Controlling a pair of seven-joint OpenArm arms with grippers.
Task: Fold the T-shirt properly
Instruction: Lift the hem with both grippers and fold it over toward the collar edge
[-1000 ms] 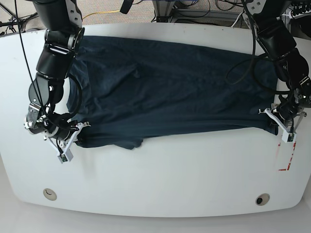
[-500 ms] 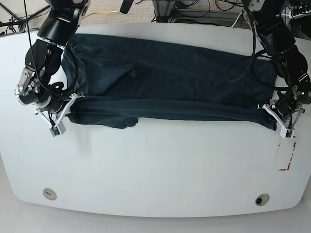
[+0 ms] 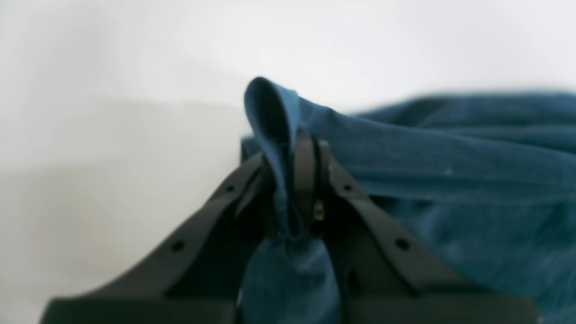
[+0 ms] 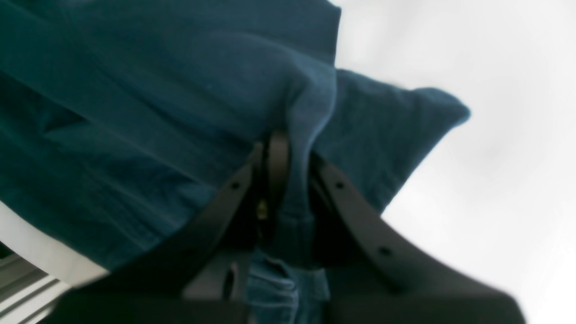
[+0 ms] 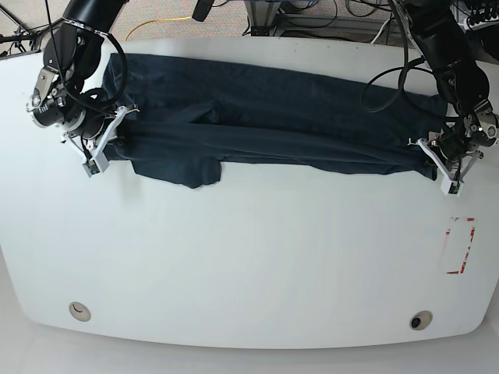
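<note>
The fingers of the left gripper are pinched together on a bunched edge of the T-shirt, a fold of cloth rising above their tips in the middle of the left wrist frame; the right gripper likewise has its fingers clamped on a gathered edge, with a corner of cloth jutting toward the right of that frame. In the base view the T-shirt lies as a long dark band across the upper part of the white table, the right gripper at its end in the upper left and the left gripper at its end at the right edge. Holding both ends of the same long edge looks meant to keep the cloth taut and straight, so the near edge can be carried over the far half in one even fold. A loose flap hangs off the near edge left of centre and may need smoothing. A small red-marked patch sits on the table at lower right.
</note>
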